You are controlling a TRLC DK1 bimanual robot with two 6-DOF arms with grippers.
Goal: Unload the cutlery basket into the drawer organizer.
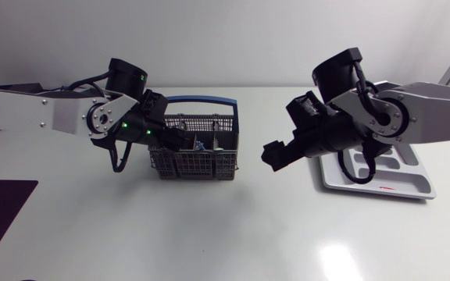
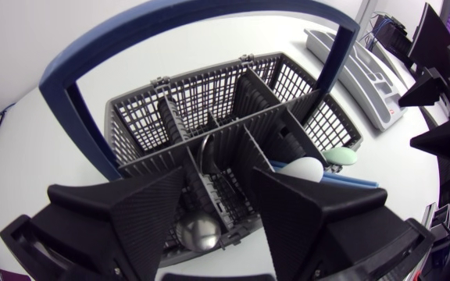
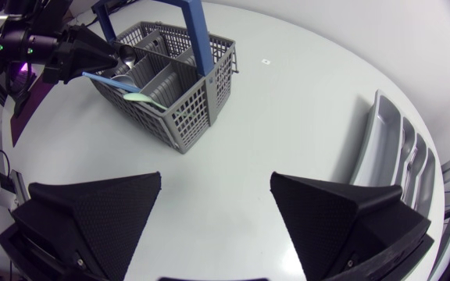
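While left claw [image 2: 219, 187] and right claw [image 3: 216, 179] gape empty, grey lattice basket [image 1: 198, 165] holds a shiny spoon [image 2: 198, 232].

Illegible red print [image 1: 385, 188] on drawer organizer [image 1: 420, 178]

- Head view looks down on the whole table [image 1: 209, 234].
- Left wrist view sits close above the basket [image 2: 201, 101].
- Right wrist view, farther off, shares basket and organizer [image 3: 401, 156].

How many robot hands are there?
2. The left hand is at the cutlery basket; the right hand hangs between the basket and the drawer organizer.
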